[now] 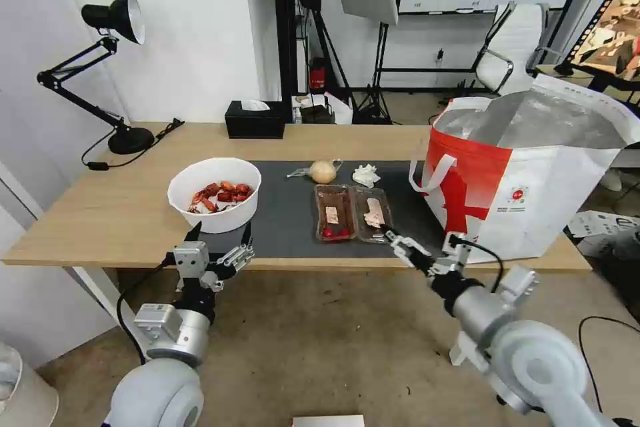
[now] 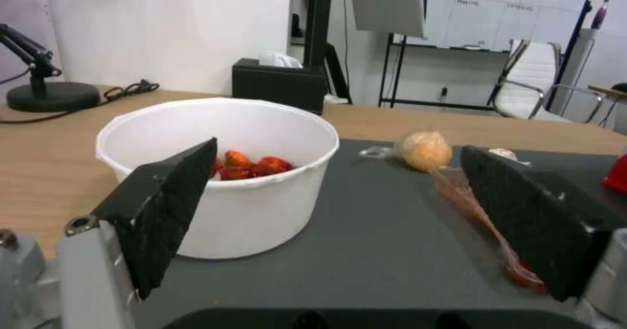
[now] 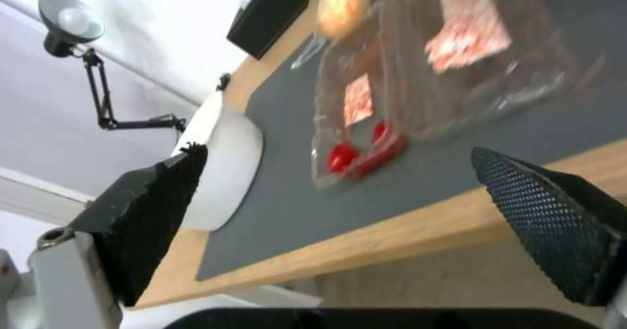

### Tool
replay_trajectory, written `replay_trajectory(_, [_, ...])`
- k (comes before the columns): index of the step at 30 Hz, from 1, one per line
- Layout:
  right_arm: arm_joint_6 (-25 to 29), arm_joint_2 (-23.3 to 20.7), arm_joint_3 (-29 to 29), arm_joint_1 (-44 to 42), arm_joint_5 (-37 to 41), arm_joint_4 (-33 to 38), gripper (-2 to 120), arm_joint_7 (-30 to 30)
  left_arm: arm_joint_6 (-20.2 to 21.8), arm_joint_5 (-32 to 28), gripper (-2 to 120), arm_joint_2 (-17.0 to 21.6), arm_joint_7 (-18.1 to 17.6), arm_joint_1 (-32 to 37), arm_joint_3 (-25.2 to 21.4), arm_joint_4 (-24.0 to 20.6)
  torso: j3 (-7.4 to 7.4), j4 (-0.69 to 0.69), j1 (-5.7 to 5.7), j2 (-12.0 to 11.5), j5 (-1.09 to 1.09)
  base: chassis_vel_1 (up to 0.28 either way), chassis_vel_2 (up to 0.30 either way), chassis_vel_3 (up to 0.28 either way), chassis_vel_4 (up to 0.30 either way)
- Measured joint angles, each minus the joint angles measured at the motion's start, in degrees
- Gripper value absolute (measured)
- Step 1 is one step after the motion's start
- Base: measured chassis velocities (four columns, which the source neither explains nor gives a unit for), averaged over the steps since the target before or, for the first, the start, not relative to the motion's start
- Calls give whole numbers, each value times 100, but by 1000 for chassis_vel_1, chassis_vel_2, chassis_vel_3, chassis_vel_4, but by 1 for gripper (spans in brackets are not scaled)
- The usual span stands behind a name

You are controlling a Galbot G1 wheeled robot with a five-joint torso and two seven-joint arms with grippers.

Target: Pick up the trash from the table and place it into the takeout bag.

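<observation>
Left gripper [image 1: 221, 235]: fingers spread apart and holding nothing, poised at the table's [image 1: 100, 213] near edge, tips just short of the white bowl [image 1: 215, 193].
White bowl: directly ahead of the left gripper, red shells inside, sitting half on the dark mat [image 1: 293, 213] and half on bare wood.
Right gripper [image 1: 392, 236]: fingers apart in the right wrist view, nothing between them, tilted over the table's front edge at the near corner of the clear tray [image 1: 353, 213].
Clear tray: just beyond the right gripper's tips, lying open and flat on the mat, food scraps in both halves.
Knotted bag [image 1: 323, 171] and crumpled tissue [image 1: 365, 175]: farther back on the mat, past the tray, near each other but apart.
Takeout bag [image 1: 527, 180]: to the right gripper's outer side, standing upright at the table's right end, mouth open, foil lining showing.
Open room: bare mat between bowl and tray; clear wood to the left gripper's outer side.
</observation>
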Motion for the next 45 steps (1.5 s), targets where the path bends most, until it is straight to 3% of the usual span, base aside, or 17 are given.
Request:
replay_trajectory(12, [114,577,-661,826,524,-606,100,805,-26,-93,100,-68,-4,55,-26,44,0,0,0,0,1,0,0,0,0])
replay_trajectory(24, [220,1206,-777,1295,519,-1230,100,1109,-49,36,100,-123,3,103,-46,109,0,0,0,0,0,0,0,0,0])
replay_trajectory(45, [346,1509,-761,1697,542,-1684,100,1694,-57,-76,100,-68,0,21,25,163,-2,0,-1,1,0,0,0,0,0])
